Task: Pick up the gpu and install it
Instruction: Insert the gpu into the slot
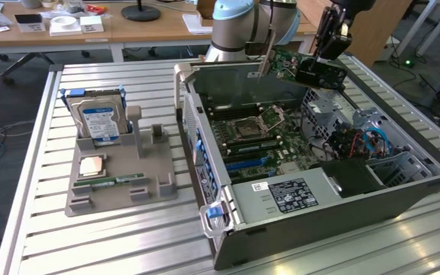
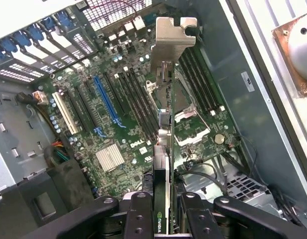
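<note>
Slatted metal forms the table (image 1: pixel 128 240), with wooden furniture and cables on the floor behind it. On it an open computer case (image 1: pixel 319 217) lies on its side, its motherboard (image 1: pixel 254 143) facing up. The tool (image 1: pixel 325 57) hangs over the case's far corner on the exterior view's right, clamped on the gpu (image 1: pixel 300 64), which is in the air clear of the board and not seated in any slot. In the exterior view the card's long axis runs from the tool towards the exterior view's left, and it is held tilted rather than level. Its narrow silver bracket stands at the left end, near the case's rear wall. The card shows a green circuit board with a black block on the face under the tool. In the wrist view the gpu (image 2: pixel 164 174) is seen edge-on as a thin strip running straight away from the tool (image 2: pixel 166 221). One black finger (image 2: pixel 141 214) presses on each flat side, and a small green logo shows near the grip. The far end carries the bracket, with a bent, notched tab. Below the card are the processor socket (image 2: pixel 191 119) and memory slots, with a blue slot (image 2: pixel 106 99) off to one side. On the exterior view's left a grey fixture (image 1: pixel 121 192) holds a blue-labelled hard drive (image 1: pixel 98 120) upright.
</note>
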